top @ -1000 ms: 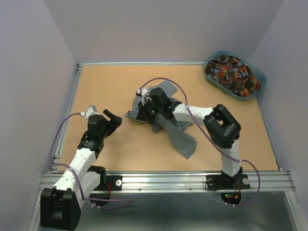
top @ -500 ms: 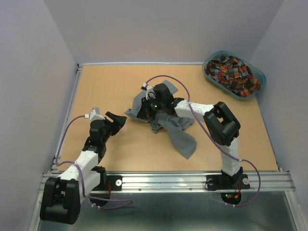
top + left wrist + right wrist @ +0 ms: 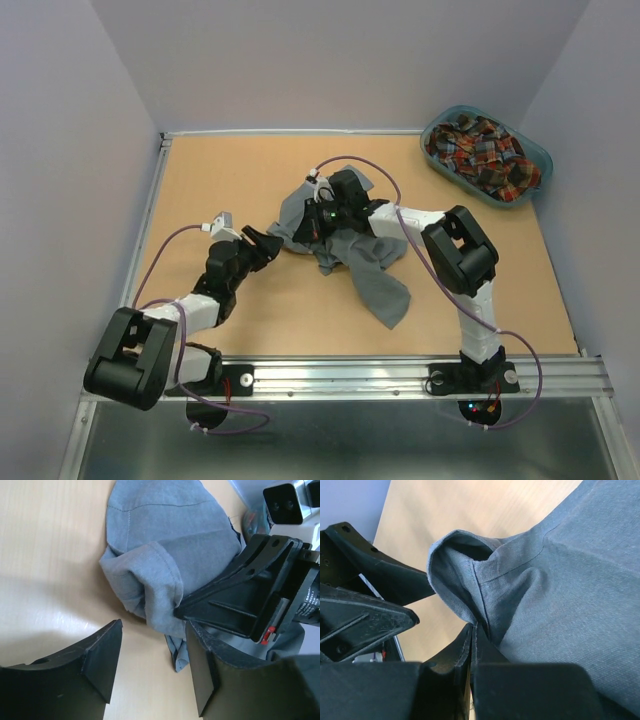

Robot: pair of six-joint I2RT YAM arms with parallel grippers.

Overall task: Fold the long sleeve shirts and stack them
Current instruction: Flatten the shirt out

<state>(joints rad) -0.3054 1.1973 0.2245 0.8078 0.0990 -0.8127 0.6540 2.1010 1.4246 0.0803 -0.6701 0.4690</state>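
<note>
The grey long sleeve shirt lies crumpled mid-table, one sleeve trailing toward the near right. My right gripper is shut on a fold at the shirt's left side; in the right wrist view the jaws pinch a seamed edge of the grey cloth. My left gripper stands open just left of that fold. In the left wrist view its fingers straddle bare table, with a hanging tip of the grey shirt by the right finger. The plaid shirt sits bunched in the basket.
The teal oval basket stands at the far right corner of the table. A raised rail runs along the table's left edge, and grey walls close in on three sides. My right gripper's black body fills the right of the left wrist view.
My left arm has reached forward and right until its gripper is beside the shirt, its jaws narrowing. My right gripper has drifted slightly farther and right with the cloth.
</note>
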